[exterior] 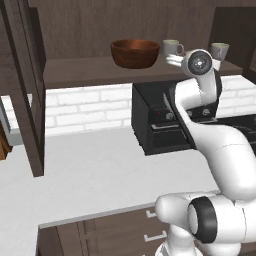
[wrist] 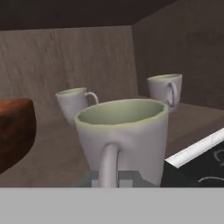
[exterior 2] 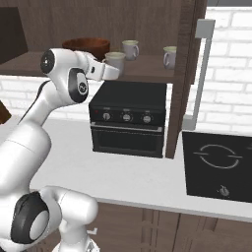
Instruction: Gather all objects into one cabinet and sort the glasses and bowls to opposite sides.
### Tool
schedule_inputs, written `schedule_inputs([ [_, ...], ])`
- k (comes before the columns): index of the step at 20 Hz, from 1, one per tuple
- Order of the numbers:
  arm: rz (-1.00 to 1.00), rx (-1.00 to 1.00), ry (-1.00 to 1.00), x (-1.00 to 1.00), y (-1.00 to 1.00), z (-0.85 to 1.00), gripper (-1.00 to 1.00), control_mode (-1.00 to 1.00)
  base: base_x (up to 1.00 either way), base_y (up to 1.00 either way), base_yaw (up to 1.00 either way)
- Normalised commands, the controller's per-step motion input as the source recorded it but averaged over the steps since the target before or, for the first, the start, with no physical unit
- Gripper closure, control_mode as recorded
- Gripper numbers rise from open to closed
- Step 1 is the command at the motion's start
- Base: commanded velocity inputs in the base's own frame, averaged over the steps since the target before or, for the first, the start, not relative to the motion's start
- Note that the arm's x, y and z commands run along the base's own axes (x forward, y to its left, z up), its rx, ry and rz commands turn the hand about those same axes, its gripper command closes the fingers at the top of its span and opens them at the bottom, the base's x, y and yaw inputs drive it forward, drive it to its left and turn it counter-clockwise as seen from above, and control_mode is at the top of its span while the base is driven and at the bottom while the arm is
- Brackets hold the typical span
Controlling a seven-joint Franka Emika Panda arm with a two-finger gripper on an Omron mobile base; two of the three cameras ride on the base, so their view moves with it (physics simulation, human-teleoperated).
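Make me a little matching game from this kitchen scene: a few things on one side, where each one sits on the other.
Things:
1. wooden bowl
2. held mug
3. black oven
4. stovetop

Places:
A. on the counter under the shelf
B. set into the counter beyond the cabinet's side
C. in the gripper
D. on the shelf, beside the mugs

Pairs: 1-D, 2-C, 3-A, 4-B

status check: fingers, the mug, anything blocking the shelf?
Gripper shut on near mug, at shelf height. Wooden bowl left; two other mugs behind. Nothing blocking.
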Motion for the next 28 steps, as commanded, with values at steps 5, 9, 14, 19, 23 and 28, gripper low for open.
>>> schedule_inputs([
  [5, 0.0, 0.0, 0.0, 0.33, -0.64, 0.0, 1.0, -1.0, 0.0, 0.0, 0.0],
  [9, 0.0, 0.0, 0.0, 0.38, -0.62, 0.0, 1.0, -1.0, 0.0, 0.0, 0.0],
  [14, 0.0, 0.0, 0.0, 0.25, -0.56, 0.0, 1.0, -1.0, 0.0, 0.0, 0.0],
  [19, 0.0, 0.0, 0.0, 0.15, -0.29, 0.0, 1.0, -1.0, 0.0, 0.0, 0.0],
  [23, 0.0, 0.0, 0.0, 0.19, -0.02, 0.0, 1.0, -1.0, 0.0, 0.0, 0.0],
  [28, 0.0, 0.0, 0.0, 0.15, 0.0, 0.0, 1.0, -1.0, 0.0, 0.0, 0.0],
])
